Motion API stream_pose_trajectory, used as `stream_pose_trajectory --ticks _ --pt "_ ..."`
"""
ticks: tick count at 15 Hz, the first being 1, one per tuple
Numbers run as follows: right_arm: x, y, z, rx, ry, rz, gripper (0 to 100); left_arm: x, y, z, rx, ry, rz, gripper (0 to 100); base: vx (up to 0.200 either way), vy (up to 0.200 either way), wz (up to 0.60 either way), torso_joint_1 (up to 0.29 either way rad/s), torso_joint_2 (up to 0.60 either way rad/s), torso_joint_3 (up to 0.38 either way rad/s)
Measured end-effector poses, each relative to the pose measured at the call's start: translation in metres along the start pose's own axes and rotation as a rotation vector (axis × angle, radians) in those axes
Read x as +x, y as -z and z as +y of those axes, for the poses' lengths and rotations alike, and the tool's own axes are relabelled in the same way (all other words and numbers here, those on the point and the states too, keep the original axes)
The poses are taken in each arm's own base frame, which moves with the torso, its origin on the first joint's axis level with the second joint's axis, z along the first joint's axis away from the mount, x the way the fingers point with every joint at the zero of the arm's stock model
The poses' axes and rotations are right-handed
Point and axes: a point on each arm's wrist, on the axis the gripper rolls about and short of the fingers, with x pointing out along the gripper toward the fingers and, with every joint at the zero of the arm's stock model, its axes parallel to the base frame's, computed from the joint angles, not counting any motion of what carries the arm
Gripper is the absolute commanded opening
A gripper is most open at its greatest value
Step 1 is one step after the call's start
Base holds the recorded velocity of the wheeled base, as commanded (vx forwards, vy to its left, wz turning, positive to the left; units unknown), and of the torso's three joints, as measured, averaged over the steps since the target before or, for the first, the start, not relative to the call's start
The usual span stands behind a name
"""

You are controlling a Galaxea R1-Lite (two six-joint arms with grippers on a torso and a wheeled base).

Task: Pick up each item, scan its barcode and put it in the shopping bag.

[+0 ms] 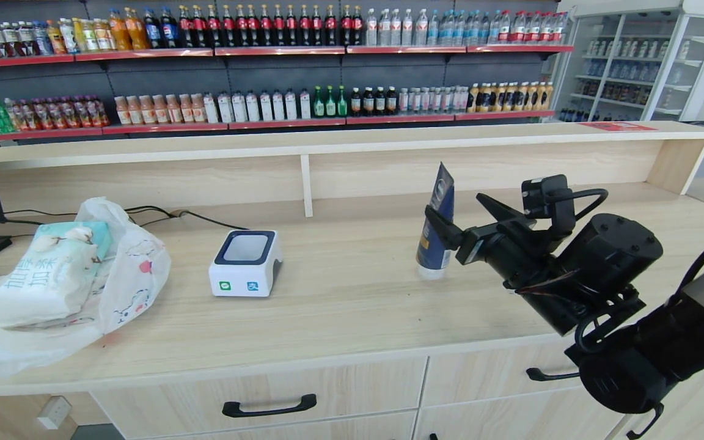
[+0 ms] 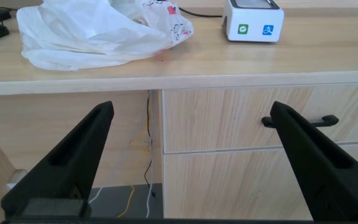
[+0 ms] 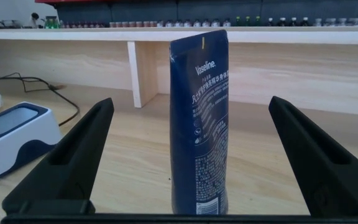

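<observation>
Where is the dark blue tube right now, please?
In the head view, the dark blue plastic tube stands upright on the wooden counter, right of the white scanner box, between the open fingers of the right gripper.

Open counter [image 1: 352, 305] lay between scanner [image 1: 245, 263] and upright tube [image 1: 443, 189]; the shopping bag [image 1: 126, 269] crowded the left end, a raised ledge [image 1: 352, 143] walled the back.

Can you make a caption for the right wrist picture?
The open right gripper frames a blue tube standing upright on the wooden counter.
</observation>
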Motion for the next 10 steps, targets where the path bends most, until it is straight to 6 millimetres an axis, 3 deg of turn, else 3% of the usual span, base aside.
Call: stream_pose_trajectory --ticks 10 --pt "0.002 0.012 -0.009 0.007 0.041 0.031 100 0.000 0.000 0.000 0.000 0.000 0.000 100 0.000 0.000 0.00 0.000 0.00 0.000"
